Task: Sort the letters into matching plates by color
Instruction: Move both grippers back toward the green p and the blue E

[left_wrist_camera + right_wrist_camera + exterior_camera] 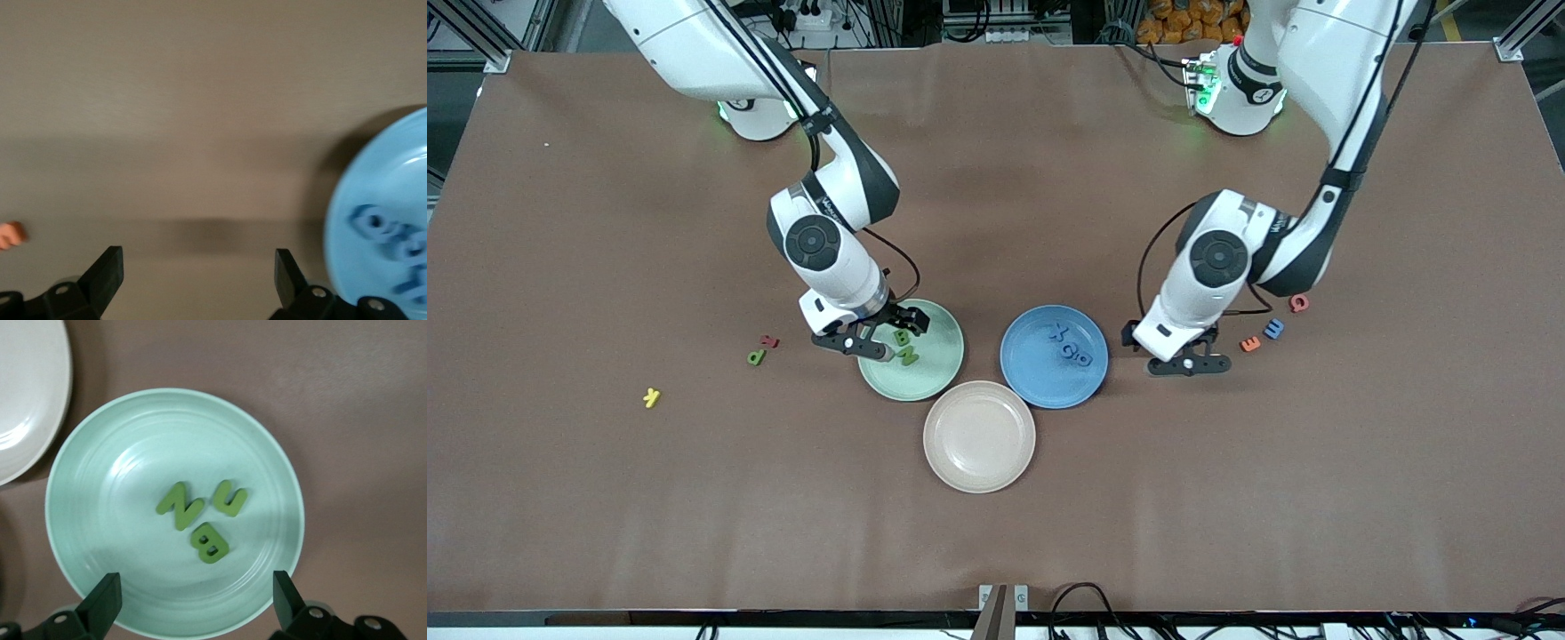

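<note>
Three plates sit mid-table as I look in: the green plate point(934, 378), the blue plate point(1040, 378), and, at six o'clock of the pair and nearer the front camera, a cream plate point(979, 436). My right gripper point(867, 342) hangs over the green plate's rim, jaws released, with green N point(180, 506), U point(229, 498) and B point(210, 543) lying inside. My left gripper point(1189, 364) hangs over bare table at the blue plate's three o'clock, jaws spread, empty. Blue letters point(1069, 345) lie in the blue plate.
</note>
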{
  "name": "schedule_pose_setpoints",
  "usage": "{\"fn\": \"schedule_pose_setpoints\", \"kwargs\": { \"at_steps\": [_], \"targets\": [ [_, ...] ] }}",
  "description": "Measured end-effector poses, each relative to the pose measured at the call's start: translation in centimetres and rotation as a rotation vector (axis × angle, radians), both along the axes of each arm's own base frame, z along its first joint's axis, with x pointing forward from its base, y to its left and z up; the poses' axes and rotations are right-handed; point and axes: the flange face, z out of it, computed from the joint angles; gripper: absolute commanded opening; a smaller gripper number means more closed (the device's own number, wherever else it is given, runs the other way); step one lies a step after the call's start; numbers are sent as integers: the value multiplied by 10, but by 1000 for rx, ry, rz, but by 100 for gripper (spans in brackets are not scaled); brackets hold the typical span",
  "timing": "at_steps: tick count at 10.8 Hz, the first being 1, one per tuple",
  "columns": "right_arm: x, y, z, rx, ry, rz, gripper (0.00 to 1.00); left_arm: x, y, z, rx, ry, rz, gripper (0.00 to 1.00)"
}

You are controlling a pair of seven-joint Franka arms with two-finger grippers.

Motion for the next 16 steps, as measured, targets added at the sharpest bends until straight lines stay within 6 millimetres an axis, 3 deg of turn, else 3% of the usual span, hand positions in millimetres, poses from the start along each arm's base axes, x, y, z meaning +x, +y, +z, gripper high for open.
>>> {"fn": "schedule_pose_setpoints", "kwargs": {
  "at_steps": [2,5,11,13,16],
  "targets": [
    [12,-23,-1,-17,3,-27,100,6,43,5,11,11,-100,100],
    [42,-91,-4,-49,7,-102,100,5,98,8,24,36,-254,100],
    [74,-207,-9,-55,15,-116,100,-11,208,-20,13,63,-589,100],
    [76,-233,-13,-77,19,-99,100,-29,225,-39,5,42,-655,100],
    [68,-253,-26,-131,38,-68,100,-40,229,-49,-1,55,-769,100]
  ]
}}
